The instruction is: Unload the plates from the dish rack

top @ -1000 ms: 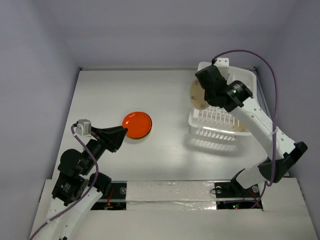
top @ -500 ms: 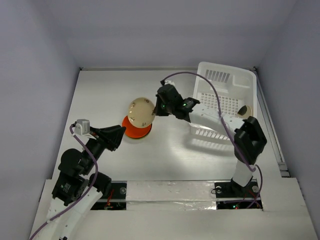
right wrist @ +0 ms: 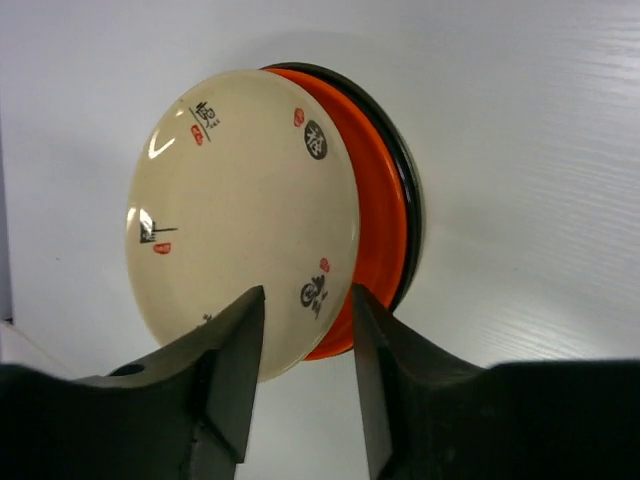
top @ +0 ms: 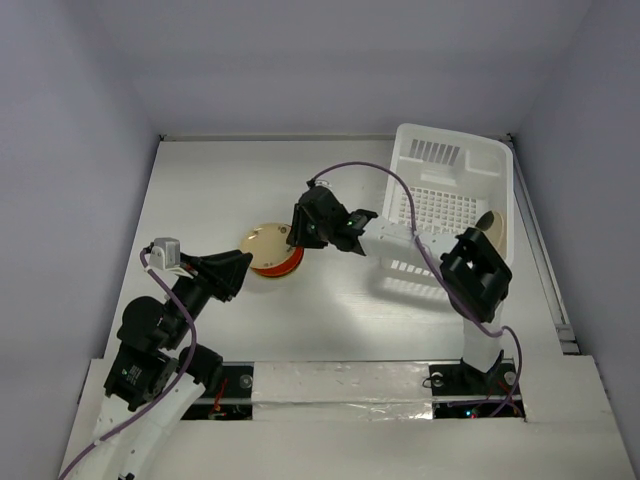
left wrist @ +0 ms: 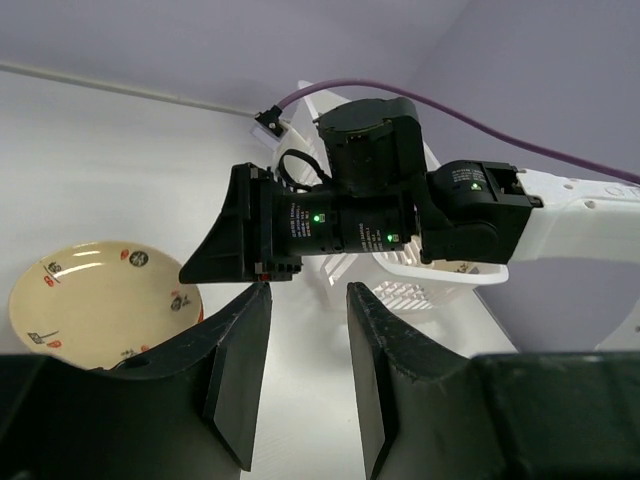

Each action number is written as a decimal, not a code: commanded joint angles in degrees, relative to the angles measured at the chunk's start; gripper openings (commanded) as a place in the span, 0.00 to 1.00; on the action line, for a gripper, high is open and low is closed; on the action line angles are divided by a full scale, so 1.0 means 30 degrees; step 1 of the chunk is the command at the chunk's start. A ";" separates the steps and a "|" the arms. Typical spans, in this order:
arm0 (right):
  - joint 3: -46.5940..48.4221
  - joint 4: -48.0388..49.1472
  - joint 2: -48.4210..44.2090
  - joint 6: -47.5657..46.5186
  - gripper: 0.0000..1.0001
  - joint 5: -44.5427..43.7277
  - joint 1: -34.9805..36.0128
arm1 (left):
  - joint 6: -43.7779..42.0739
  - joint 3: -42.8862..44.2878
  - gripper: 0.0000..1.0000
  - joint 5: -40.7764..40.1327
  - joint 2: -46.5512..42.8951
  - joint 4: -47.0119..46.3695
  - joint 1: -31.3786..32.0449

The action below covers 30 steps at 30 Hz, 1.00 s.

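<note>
A cream plate (top: 262, 241) with small painted marks lies tilted on an orange plate (top: 283, 262) on the table, left of the white dish rack (top: 430, 160). My right gripper (top: 296, 236) reaches over from the rack side. In the right wrist view the right gripper (right wrist: 306, 296) stands open, its fingers either side of the cream plate's (right wrist: 240, 230) near rim without touching it, and the orange plate (right wrist: 385, 225) shows beneath. Another cream plate (top: 493, 224) stands at the rack's right end. My left gripper (top: 240, 272) (left wrist: 305, 298) is open and empty, just in front of the stacked plates.
The rack stands at the back right, close to the right wall. The right arm's elbow (top: 476, 275) hangs over the rack's near edge, with its purple cable (top: 400, 200) looping above the rack. In the left wrist view the right gripper (left wrist: 215, 262) hovers beside the cream plate (left wrist: 100, 300).
The right arm carried the cream plate from the rack leftward onto the orange plate, then its jaws opened off it. The left arm stayed put.
</note>
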<state>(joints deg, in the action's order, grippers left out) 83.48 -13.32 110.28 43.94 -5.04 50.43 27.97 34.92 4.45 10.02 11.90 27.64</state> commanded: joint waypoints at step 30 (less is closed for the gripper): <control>-0.4831 -1.1145 -1.4878 -0.7380 0.47 -1.0334 -1.6400 | -0.0035 0.0197 0.30 0.0832 -0.1406 -0.1037 0.0133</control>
<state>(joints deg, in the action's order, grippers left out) 66.08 -44.95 62.46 28.99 -38.50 3.51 27.97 34.92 6.20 6.94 11.81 27.66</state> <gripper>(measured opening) 0.465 0.298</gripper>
